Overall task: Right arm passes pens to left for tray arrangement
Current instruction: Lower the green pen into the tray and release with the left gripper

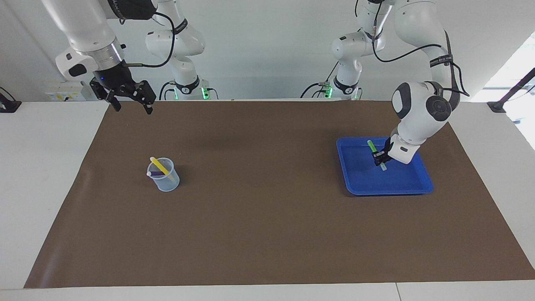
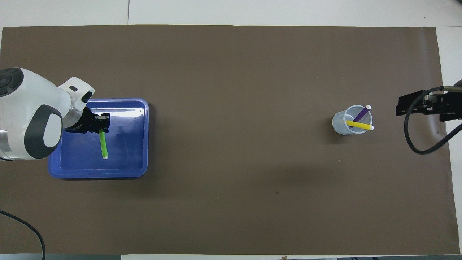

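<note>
The blue tray (image 1: 388, 191) (image 2: 96, 174) lies toward the left arm's end of the table. My left gripper (image 1: 379, 158) (image 2: 103, 122) is down inside it, shut on the green pen (image 1: 370, 145) (image 2: 104, 144), which slants with its lower end close to the tray floor. Toward the right arm's end, the yellow pen (image 1: 160, 165) (image 2: 358, 125) and the purple pen (image 1: 156, 173) (image 2: 361, 115) stand in a translucent cup (image 1: 166, 180) (image 2: 341, 124). My right gripper (image 1: 131, 100) (image 2: 415, 104) hangs open and empty, high over the right arm's end of the mat.
A brown mat (image 1: 267, 217) (image 2: 231, 180) covers most of the white table. The arms' bases and cables stand along the robots' edge. Nothing else lies on the mat between the cup and the tray.
</note>
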Available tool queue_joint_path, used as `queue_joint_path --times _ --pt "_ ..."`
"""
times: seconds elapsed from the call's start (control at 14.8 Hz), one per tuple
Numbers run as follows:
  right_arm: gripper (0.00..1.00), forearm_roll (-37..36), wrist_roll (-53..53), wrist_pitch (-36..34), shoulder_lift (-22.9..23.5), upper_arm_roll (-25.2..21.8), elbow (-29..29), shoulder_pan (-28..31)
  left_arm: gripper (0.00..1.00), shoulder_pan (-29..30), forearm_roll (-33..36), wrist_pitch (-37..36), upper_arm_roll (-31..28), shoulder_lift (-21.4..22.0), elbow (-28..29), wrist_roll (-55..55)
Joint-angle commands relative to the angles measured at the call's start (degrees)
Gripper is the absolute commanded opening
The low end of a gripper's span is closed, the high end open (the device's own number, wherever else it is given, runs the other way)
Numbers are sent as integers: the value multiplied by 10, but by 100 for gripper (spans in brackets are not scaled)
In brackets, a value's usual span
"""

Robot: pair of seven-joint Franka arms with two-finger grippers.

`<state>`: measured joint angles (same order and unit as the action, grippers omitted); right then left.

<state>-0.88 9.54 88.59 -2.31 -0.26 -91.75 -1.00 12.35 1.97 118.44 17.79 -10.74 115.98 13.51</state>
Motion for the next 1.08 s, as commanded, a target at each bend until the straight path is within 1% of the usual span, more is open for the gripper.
queue_joint_path --times 0.0,0.14,0.27,0.68,0.74,0.81,0.88,1.02 --pt "100 -20 -30 -21 24 8 32 10 0 -13 28 7 0 -33 -21 -7" --pt "100 -17 -34 -21 22 8 31 12 0 -23 28 15 0 -36 -21 -7" --pt "100 -11 -35 -22 19 8 26 9 0 -31 26 36 0 -51 -19 -5" --pt "100 -3 -37 -17 18 8 24 12 0 -32 26 45 0 -51 -14 -7" --pt "100 -2 -48 -18 18 8 24 12 10 -32 26 47 0 -51 -13 -7" --pt "100 -2 -63 -17 18 8 24 13 59 -31 26 51 0 -50 -10 -8" --pt "100 -2 -79 -15 18 8 24 13 74 -32 25 54 0 -50 -8 -7" --pt "100 11 -114 -7 19 7 23 27 76 -29 26 55 0 -49 -7 -8"
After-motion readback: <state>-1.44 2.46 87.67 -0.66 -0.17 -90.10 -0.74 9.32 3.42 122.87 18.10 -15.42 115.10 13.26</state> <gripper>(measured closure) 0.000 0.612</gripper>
